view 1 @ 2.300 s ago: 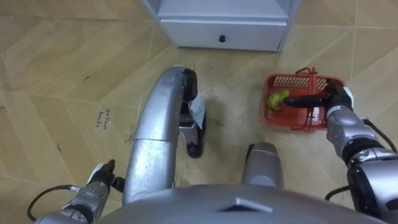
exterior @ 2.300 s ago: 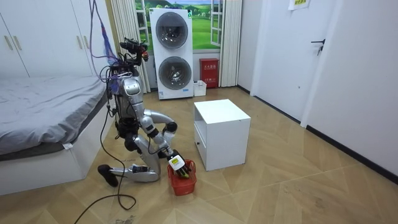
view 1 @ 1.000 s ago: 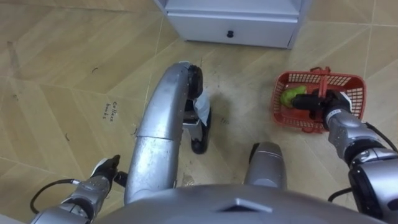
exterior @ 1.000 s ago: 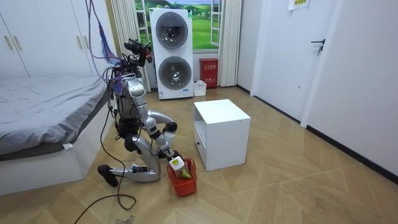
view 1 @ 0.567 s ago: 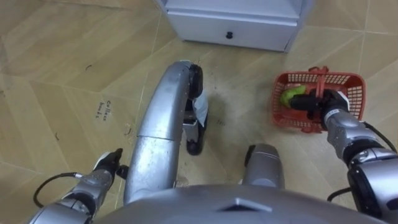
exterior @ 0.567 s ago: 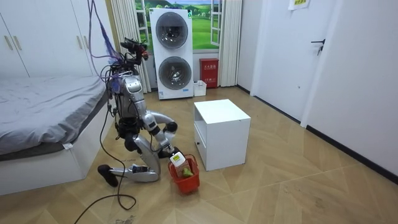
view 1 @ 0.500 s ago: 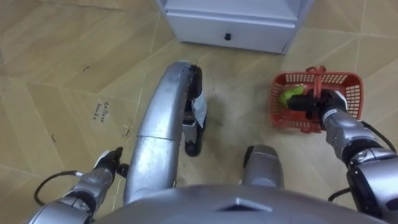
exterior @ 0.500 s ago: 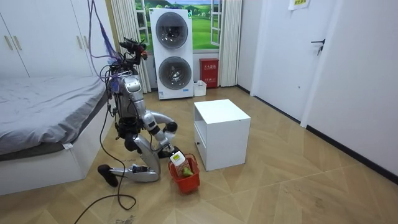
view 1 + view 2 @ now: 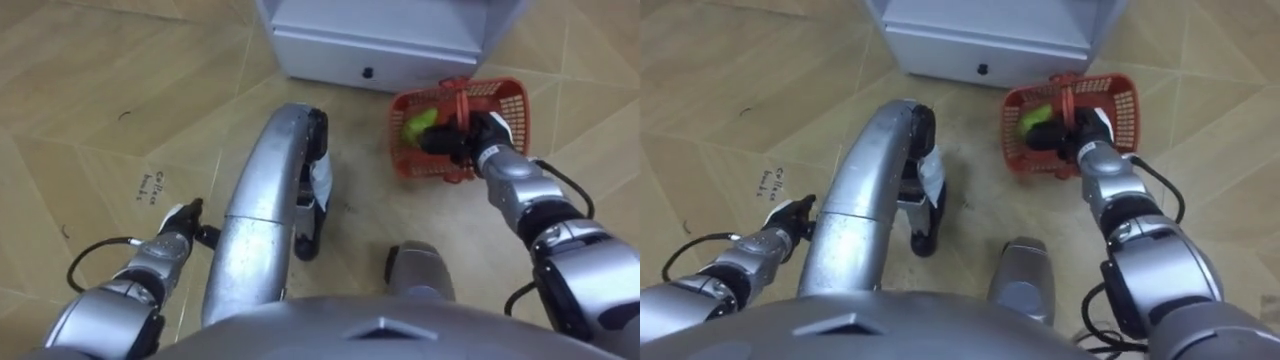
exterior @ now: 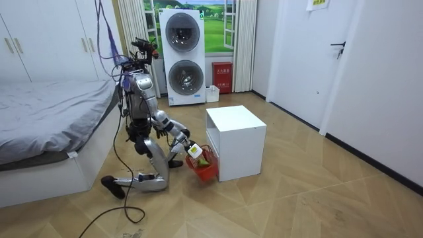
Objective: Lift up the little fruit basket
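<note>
The red plastic fruit basket [image 9: 492, 102] hangs tilted from my right hand [image 9: 478, 135], whose fingers are curled round its red handle [image 9: 460, 100]. A green fruit [image 9: 418, 122] lies inside, at the basket's left. In the room view the basket [image 10: 205, 166] is up off the floor, right by the white cabinet's front, with my right hand [image 10: 192, 151] on top. I kneel on the floor between the bed and the cabinet. My left hand [image 9: 183, 218] hangs low at my left side above the floor.
A white cabinet [image 9: 385, 40] with a bottom drawer and dark knob [image 9: 367, 72] stands just beyond the basket. The bed [image 10: 46, 119] is behind me. Stacked washing machines [image 10: 184, 56] stand at the far wall. Open wood floor lies on the room view's right.
My right hand has raised the basket off the floor and swung it towards the cabinet. My hips have risen a little while I stay kneeling.
</note>
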`<state>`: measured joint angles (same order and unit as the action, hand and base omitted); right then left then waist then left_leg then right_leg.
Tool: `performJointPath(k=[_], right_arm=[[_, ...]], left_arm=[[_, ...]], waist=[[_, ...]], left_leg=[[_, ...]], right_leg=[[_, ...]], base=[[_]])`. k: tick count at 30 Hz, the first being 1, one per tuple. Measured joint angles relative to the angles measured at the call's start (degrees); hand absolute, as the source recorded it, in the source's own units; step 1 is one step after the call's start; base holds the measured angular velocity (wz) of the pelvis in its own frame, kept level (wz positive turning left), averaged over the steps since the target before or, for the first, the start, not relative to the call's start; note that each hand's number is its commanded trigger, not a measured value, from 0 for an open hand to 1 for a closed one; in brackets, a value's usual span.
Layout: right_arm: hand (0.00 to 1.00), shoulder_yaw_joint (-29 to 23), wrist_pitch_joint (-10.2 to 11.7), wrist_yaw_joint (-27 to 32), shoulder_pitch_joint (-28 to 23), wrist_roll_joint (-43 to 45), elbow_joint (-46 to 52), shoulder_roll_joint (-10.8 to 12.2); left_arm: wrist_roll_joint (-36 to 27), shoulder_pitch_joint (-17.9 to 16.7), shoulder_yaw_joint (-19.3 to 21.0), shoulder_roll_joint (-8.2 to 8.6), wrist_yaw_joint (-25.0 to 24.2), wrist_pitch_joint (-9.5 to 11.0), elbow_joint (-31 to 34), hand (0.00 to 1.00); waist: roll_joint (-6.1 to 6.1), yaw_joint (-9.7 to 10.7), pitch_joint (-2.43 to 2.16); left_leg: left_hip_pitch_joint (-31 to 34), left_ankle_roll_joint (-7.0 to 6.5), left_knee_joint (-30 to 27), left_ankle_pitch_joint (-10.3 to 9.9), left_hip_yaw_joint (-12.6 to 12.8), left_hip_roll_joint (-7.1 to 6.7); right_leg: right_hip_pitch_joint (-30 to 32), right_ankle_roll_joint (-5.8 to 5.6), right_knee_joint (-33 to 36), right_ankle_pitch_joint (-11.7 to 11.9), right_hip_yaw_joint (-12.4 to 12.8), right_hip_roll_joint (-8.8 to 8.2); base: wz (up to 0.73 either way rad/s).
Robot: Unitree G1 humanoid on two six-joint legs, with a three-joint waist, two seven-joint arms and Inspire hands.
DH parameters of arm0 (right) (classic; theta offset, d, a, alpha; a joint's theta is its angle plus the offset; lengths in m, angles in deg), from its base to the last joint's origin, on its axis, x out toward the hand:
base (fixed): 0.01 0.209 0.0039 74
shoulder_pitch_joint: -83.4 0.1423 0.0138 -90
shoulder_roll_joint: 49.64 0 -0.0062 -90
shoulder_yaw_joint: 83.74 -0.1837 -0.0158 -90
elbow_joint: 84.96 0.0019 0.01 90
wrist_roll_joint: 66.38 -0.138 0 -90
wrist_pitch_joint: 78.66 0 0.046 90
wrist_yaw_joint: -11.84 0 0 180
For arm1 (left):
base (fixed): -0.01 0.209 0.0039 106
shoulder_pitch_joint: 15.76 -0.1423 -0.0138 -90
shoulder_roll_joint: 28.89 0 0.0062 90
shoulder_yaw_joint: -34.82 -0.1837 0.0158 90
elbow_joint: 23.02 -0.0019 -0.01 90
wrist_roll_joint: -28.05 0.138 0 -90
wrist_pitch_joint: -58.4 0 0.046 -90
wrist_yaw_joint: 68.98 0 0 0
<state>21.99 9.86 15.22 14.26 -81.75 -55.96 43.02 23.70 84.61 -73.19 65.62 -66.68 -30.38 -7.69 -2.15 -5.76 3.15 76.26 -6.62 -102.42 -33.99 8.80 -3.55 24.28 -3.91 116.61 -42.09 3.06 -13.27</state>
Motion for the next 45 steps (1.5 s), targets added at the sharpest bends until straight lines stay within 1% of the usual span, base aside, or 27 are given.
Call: performJointPath(k=[4, 6, 7, 8, 12, 14, 15, 16, 17, 18, 19, 20, 21, 22, 24, 26, 27, 28, 29, 30, 31, 32, 34, 37, 40, 42, 45], right_arm=[[1.0, 1.03, -1.09, -1.09, 0.86, 0.58, 2.53, -0.07], [1.0, 1.03, -1.14, -1.56, 0.87, 1.24, 4.25, -0.06], [1.0, 1.04, -1.09, -1.54, 0.85, 1.48, 5.56, -0.06], [1.0, 1.07, -0.94, -1.45, 0.84, 2.19, 6.3, -0.02], [1.0, 0.84, -0.98, -0.96, -2.41, 4.59, 12.17, 0.03], [1.0, 0.52, -0.95, -0.99, -5.58, 6.19, 15.12, 0.19], [1.0, 0.53, -0.94, -1.03, -5.89, 6.57, 15.48, 0.27], [1.0, 0.96, -0.9, -1.05, -6.22, 7.3, 16.13, 0.52], [1.0, 1.05, -0.78, -1.07, -6.62, 9.02, 17.27, 1.1], [1.0, 1.04, -0.53, -1.03, -7.06, 9.75, 17.8, 1.32], [1.0, 0.92, -0.45, -0.91, -7.39, 10.95, 18.11, 1.44], [1.0, 0.49, -0.43, -0.63, -8.02, 10.78, 18.28, 1.19], [1.0, 0.35, -0.44, -0.47, -8.25, 10.67, 18.25, 0.5], [1.0, -0.48, -0.45, -0.21, -8.58, 10.79, 18.37, 0.04], [1.0, -1.22, -0.42, -0.44, -8.46, 11.44, 18.45, 0.15], [1.0, -0.54, 0.31, -1.07, -8.22, 12.47, 19.18, 1.07], [1.0, -0.32, 0.65, -1.05, -8.43, 12.79, 19.89, 1.22], [1.0, 0.3, 0.99, -1.02, -9.12, 12.82, 21.11, 1.23], [1.0, 0.79, 0.91, -1.06, -9.44, 12.06, 21.25, 1.32], [1.0, 0.88, 0.92, -1.07, -9.98, 11.27, 21.39, 1.47], [1.0, 0.82, 0.9, -1.06, -10.83, 10.49, 21.6, 0.81], [1.0, 0.83, 0.77, -1.34, -10.97, 10.53, 21.61, 0.12], [1.0, 0.91, 0.77, -2.31, -10.91, 12.01, 21.8, 0.48], [1.0, 0.99, 0.67, -4.53, -11.24, 14.71, 22.91, 2.29], [1.0, 0.99, 0.67, -5.64, -11.23, 14.87, 25.32, 2.36], [1.0, 1.15, 0.67, -6.04, -11.32, 14.17, 26.15, 2.4], [1.0, 1.06, 0.67, -6.64, -11.33, 13.88, 28.03, 2.3]], left_arm=[[0.02, -1.16, 2.4, 0.04, -0.01, -0.48, -0.15, 0.0], [0.11, -1.85, 3.18, -0.17, 0.03, -0.49, -0.05, 0.0], [0.1, -2.38, 4.17, -0.33, 0.35, -0.44, 0.07, 0.0], [0.15, -2.85, 5.14, -0.31, 1.07, -0.5, 0.09, 0.0], [2.27, -5.75, 8.77, -1.11, 2.15, -1.36, 3.01, 0.0], [2.89, -7.66, 9.33, -1.23, 2.56, -1.71, 4.54, 0.0], [2.86, -7.98, 9.34, -1.19, 2.58, -1.94, 4.94, 0.0], [2.81, -9.26, 9.79, -0.92, 2.59, -2.5, 5.62, 0.0], [2.89, -11.0, 10.67, -0.71, 2.55, -2.72, 5.6, 0.0], [3.03, -11.79, 11.07, -0.74, 2.5, -2.79, 5.63, 0.0], [4.29, -12.97, 11.11, -0.8, 2.38, -3.3, 5.93, 0.0], [5.7, -13.85, 11.12, -0.59, 1.97, -3.9, 6.79, 0.0], [6.47, -13.92, 11.09, -0.44, 1.79, -4.52, 7.95, 0.0], [7.27, -14.72, 11.3, -1.01, 1.95, -5.08, 9.58, 0.0], [7.37, -14.27, 11.31, -0.97, 2.45, -5.6, 11.13, 0.0], [7.54, -14.41, 11.37, -0.66, 2.48, -6.67, 11.4, 0.0], [7.85, -14.41, 11.58, -0.77, 2.48, -6.9, 11.24, 0.0], [9.1, -14.42, 12.49, -1.05, 2.49, -7.24, 10.98, 0.0], [10.18, -14.52, 13.08, -1.26, 2.41, -7.34, 10.73, 0.0], [11.07, -14.47, 13.31, -1.21, 2.19, -7.43, 10.68, 0.0], [11.74, -14.23, 13.27, -0.89, 1.79, -7.45, 11.49, 0.0], [11.83, -14.09, 13.3, -0.84, 1.6, -7.46, 12.4, 0.0], [11.81, -14.53, 13.33, -0.87, 1.58, -7.59, 12.87, 0.0], [11.58, -15.55, 13.42, -0.96, 1.51, -8.52, 12.75, 0.0], [11.56, -15.59, 13.46, -0.93, 1.22, -8.51, 12.82, 0.0], [11.56, -15.39, 13.52, -0.93, 1.33, -8.39, 12.81, 0.0], [11.53, -14.39, 13.65, -0.89, 1.8, -8.23, 12.86, 0.0]], waist=[[0.18, -1.61, -0.25], [-0.05, -1.04, -0.32], [-0.66, -0.94, -0.35], [-1.0, -0.93, -0.32], [-3.14, -0.66, -0.36], [-4.17, -0.27, -0.94], [-4.28, -0.04, -0.98], [-4.22, -0.26, -0.95], [-4.1, -0.63, -1.03], [-4.21, -0.59, -1.13], [-3.68, -0.82, -0.52], [-3.19, -0.23, -0.72], [-2.19, 0.13, -1.45], [-2.93, 1.21, -2.02], [-3.9, 0.38, -1.93], [-3.85, -1.41, -1.89], [-3.81, -1.47, -1.87], [-3.66, -1.64, -1.69], [-3.73, -1.66, -1.05], [-3.69, -1.38, -1.1], [-3.24, -0.92, -1.69], [-4.2, -0.8, -1.68], [-4.64, -1.96, -1.47], [-4.21, -2.32, -1.46], [-2.55, -2.52, -1.34], [-1.95, -2.33, -1.18], [-1.17, -2.28, -1.54]], left_leg=[[-6.58, -0.33, 13.98, 2.51, 0.41, 1.94], [-10.27, -0.59, 21.21, 4.67, 1.08, 1.89], [-12.75, -0.54, 25.66, 6.13, 1.57, 1.67], [-15.29, -0.17, 29.74, 7.37, 1.62, 1.55], [-22.52, 1.34, 39.89, 11.24, 0.73, 1.81], [-26.83, 3.26, 46.03, 13.54, -2.5, 1.81], [-27.75, 3.87, 47.46, 14.1, -3.83, 1.84], [-29.45, 5.14, 49.48, 15.33, -7.64, 1.74], [-31.32, 6.32, 49.53, 16.25, -10.22, 1.85], [-31.74, 6.35, 48.37, 16.91, -10.58, 2.02], [-30.62, 5.25, 44.72, 18.01, -9.76, 3.07], [-30.6, 4.49, 47.4, 18.4, -7.04, 1.99], [-30.89, 2.58, 49.6, 18.34, -4.99, 1.44], [-31.3, 2.46, 51.7, 18.63, -3.58, 1.6], [-31.96, 1.96, 54.27, 19.8, -3.26, 1.69], [-34.16, 4.2, 56.82, 21.23, -7.32, 1.43], [-34.75, 4.83, 56.73, 21.63, -8.25, 1.42], [-35.6, 5.39, 55.88, 22.01, -8.49, 2.11], [-35.52, 5.3, 54.5, 22.0, -6.64, 3.25], [-35.72, 5.25, 54.75, 22.06, -6.15, 3.28], [-36.66, 4.9, 57.13, 22.17, -4.68, 2.66], [-37.46, 4.83, 59.08, 22.36, -3.8, 2.83], [-37.61, 4.81, 59.56, 22.5, -3.62, 2.9], [-38.9, 4.66, 58.9, 22.39, -3.29, 2.84], [-39.5, 3.3, 57.3, 21.51, -2.0, 3.73], [-41.08, 2.53, 58.1, 20.85, -0.13, 3.58], [-44.27, 1.68, 61.58, 18.64, 1.92, 1.83]], right_leg=[[-0.39, -0.52, -20.35, 0.01, -0.05, -0.22], [-2.47, -1.67, -30.69, 0.62, -0.99, -1.0], [-3.91, -2.54, -36.72, 1.09, -1.67, -1.86], [-5.91, -2.53, -42.89, 1.78, -2.04, -2.15], [-12.32, -2.95, -58.93, 6.09, -3.27, -1.49], [-15.24, -2.6, -65.09, 11.25, -6.56, -0.4], [-15.42, -2.36, -66.2, 11.16, -7.24, -0.35], [-15.26, -1.53, -69.57, 9.69, -8.5, -0.6], [-17.05, -1.98, -74.38, 8.51, -8.63, -0.33], [-18.88, -2.45, -76.9, 8.79, -8.47, 0.73], [-22.1, -2.51, -79.43, 9.0, -8.32, 2.5], [-23.25, -2.53, -79.81, 9.0, -8.99, 2.83], [-23.37, -2.53, -79.69, 9.0, -10.05, 3.24], [-23.56, -2.54, -79.51, 8.97, -12.26, 3.1], [-22.6, -3.06, -78.91, 10.27, -13.59, 2.57], [-21.4, -2.65, -81.92, 9.62, -14.82, 0.66], [-21.67, -2.85, -83.98, 9.3, -14.88, 0.36], [-23.5, -3.06, -86.01, 9.71, -15.31, 1.38], [-25.15, -2.96, -85.74, 9.82, -15.62, 2.27], [-25.48, -2.96, -85.41, 9.82, -15.71, 2.49], [-25.02, -2.96, -84.21, 9.82, -15.99, 2.48], [-24.41, -2.95, -83.66, 9.83, -15.9, 2.08], [-24.2, -2.14, -84.35, 10.79, -15.39, 2.24], [-26.46, -1.78, -86.45, 13.04, -14.75, 2.8], [-27.24, -1.62, -85.62, 15.04, -14.58, 2.88], [-26.93, -1.39, -82.81, 16.43, -14.26, 2.02], [-23.48, -0.46, -73.59, 20.33, -12.77, -0.4]], base=[[-0.51], [-0.37], [-0.41], [-0.43], [-0.39], [-0.11], [-0.39], [-0.71], [-0.76], [-0.69], [-0.22], [0.0], [0.69], [0.82], [0.29], [-0.6], [-0.54], [-0.37], [-0.17], [0.22], [0.6], [0.55], [0.08], [-0.03], [-0.01], [0.04], [0.19]])
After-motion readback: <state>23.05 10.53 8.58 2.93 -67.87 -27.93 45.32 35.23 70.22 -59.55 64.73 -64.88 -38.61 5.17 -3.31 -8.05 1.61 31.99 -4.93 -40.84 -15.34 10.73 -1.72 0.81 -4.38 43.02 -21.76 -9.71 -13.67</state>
